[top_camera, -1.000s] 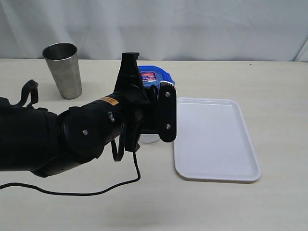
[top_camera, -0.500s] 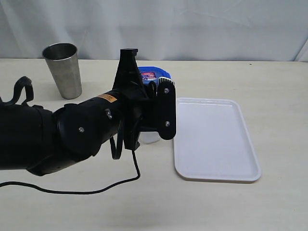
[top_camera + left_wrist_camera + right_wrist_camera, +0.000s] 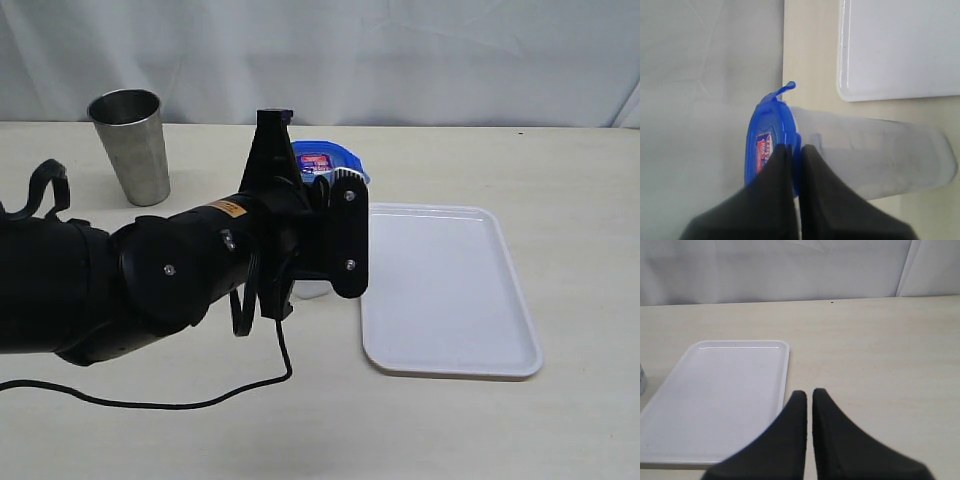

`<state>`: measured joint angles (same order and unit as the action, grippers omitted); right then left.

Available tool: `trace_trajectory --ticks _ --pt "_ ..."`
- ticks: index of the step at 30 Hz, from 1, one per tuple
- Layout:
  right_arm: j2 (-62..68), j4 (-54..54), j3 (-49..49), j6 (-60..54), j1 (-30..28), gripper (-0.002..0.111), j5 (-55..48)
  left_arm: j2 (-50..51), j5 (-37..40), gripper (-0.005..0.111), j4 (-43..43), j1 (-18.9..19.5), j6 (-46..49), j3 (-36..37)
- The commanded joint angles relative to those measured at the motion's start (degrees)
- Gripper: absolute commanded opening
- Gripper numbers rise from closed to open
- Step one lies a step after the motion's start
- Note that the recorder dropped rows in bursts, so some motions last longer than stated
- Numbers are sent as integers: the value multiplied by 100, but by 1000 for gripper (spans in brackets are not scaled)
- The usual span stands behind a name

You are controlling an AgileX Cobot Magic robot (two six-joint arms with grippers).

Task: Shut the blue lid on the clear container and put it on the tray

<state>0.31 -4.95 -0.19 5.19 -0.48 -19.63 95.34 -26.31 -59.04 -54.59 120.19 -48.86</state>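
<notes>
1. Beige table (image 3: 480, 430) lies under me, a black cable (image 3: 150, 404) trailing along its near side.
2. My right gripper (image 3: 806, 394) hangs empty, jaws pressed together, well away from the tray (image 3: 715, 405).
3. My left gripper (image 3: 796, 149) has its jaws closed to a slit, tips against the rim of the lid (image 3: 767, 130).
4. That lid sits on the container (image 3: 875, 155), which stands upright on the table just beside the tray.
5. Behind them are a steel cup (image 3: 132, 145) and a white curtain (image 3: 420, 60).

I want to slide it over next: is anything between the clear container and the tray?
Nothing visible does. The clear container, with the blue lid on top, stands just off the edge of the tray, which is bare. The steel cup stands on the container's other side, away from the tray.
</notes>
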Motion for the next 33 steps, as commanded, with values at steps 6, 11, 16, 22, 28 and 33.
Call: trace_trajectory --ticks 6,11,16,22,28,33 --pt "-31 -17 19 0 13 4 -4 -41 62 0 -17 -8 -29 10" --pt "-31 -17 19 0 13 4 -4 -41 118 0 -17 -8 -29 10" --pt "-31 -17 19 0 13 4 -4 -41 81 0 -17 -8 -29 10" --pt "-31 -17 19 0 13 4 -4 -41 71 0 -28 -8 -29 10" --pt "-31 -17 19 0 13 4 -4 -41 36 0 -17 -8 -29 10" --pt "-31 -17 19 0 13 4 -4 -41 -48 0 -17 3 -29 10"
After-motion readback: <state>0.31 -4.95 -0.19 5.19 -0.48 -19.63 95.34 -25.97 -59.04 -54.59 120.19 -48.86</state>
